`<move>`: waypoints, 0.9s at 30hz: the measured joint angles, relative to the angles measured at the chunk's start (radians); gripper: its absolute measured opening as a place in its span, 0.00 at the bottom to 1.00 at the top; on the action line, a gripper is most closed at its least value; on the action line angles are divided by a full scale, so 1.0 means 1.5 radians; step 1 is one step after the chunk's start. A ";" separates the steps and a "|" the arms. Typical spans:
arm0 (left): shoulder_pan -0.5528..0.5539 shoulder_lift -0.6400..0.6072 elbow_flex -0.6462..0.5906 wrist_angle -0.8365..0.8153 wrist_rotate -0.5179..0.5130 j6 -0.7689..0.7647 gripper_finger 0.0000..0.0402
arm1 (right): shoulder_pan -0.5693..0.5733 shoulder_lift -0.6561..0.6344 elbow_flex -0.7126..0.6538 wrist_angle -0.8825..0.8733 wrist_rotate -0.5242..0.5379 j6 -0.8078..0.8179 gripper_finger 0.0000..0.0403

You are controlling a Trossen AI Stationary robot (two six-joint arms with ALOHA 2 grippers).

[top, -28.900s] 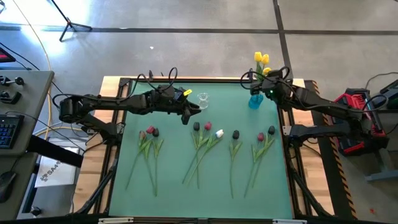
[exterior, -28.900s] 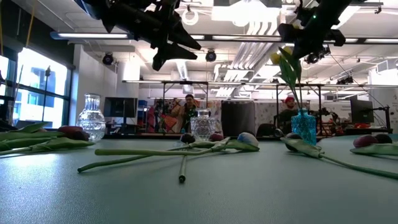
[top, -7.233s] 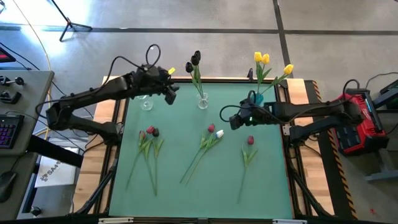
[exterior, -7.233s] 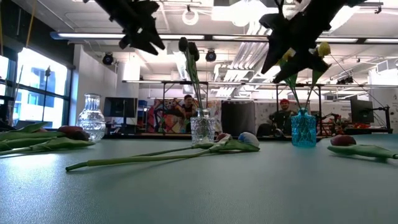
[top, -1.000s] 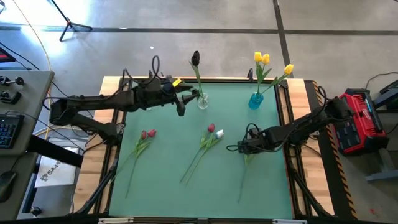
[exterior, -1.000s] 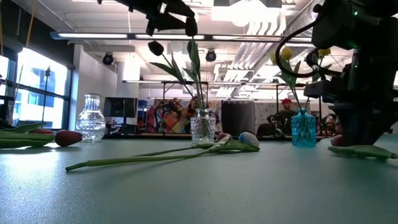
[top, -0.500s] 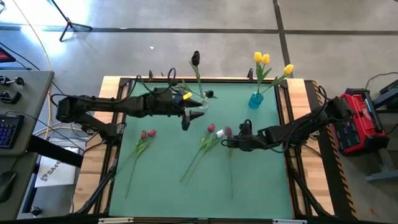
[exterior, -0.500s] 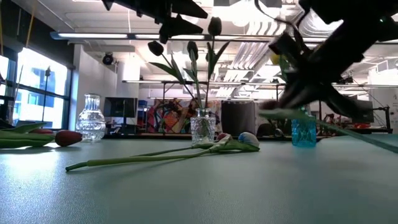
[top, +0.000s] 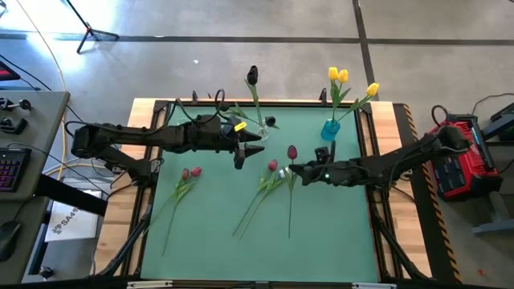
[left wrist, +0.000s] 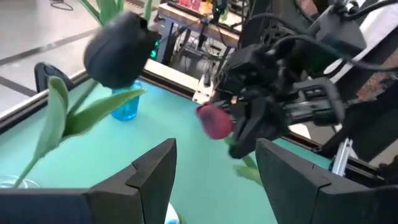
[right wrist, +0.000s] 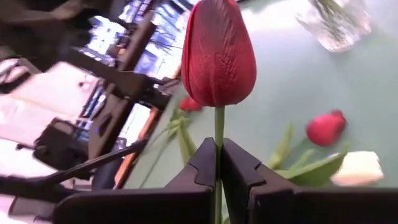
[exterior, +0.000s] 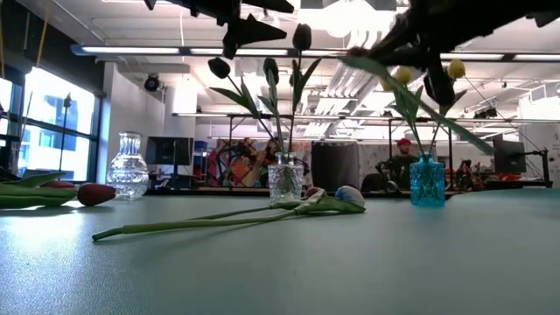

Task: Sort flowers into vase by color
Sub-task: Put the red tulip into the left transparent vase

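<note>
Green table (top: 337,233), with flowers lying and standing on it. Left pincer (top: 255,144) above the far middle of the table, near the clear vase (top: 261,128), fingers half open and holding nothing. Right pincer (top: 294,169) above the middle of the table, closed narrow on the stem just under the red tulip (top: 291,152), lifted clear of the surface, stem hanging toward the near edge. In the clear vase, black tulips (top: 253,75). In the blue vase (top: 329,129) at the far right, yellow tulips (top: 337,76). Empty glass vase (exterior: 129,164) at the far left. Lying flat: red and white flowers (top: 273,170) crossed in the middle, just beside the lifted one, and two red flowers (top: 190,173) at the left.
</note>
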 joint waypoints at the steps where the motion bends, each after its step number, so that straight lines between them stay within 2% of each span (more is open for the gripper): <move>1: 0.000 0.000 0.000 0.002 0.000 0.000 0.52 | 0.000 -0.008 0.000 0.007 -0.001 -0.016 0.00; 4: -0.001 0.002 0.000 0.029 0.027 0.000 0.52 | -0.008 -0.021 0.000 0.047 -0.025 -0.081 0.00; 11: -0.006 0.019 0.000 0.067 0.101 -0.024 0.52 | -0.066 -0.011 0.000 0.239 -0.182 -0.258 0.00; 16: -0.016 0.019 0.000 0.075 0.124 -0.016 0.52 | -0.103 -0.011 0.000 0.317 -0.278 -0.348 0.00; 23: -0.026 0.020 0.000 0.123 0.138 -0.014 0.52 | -0.139 -0.005 0.012 0.334 -0.433 -0.386 0.00; 27: -0.041 0.036 -0.002 0.112 0.107 -0.011 0.52 | -0.154 0.022 0.061 0.333 -0.448 -0.441 0.00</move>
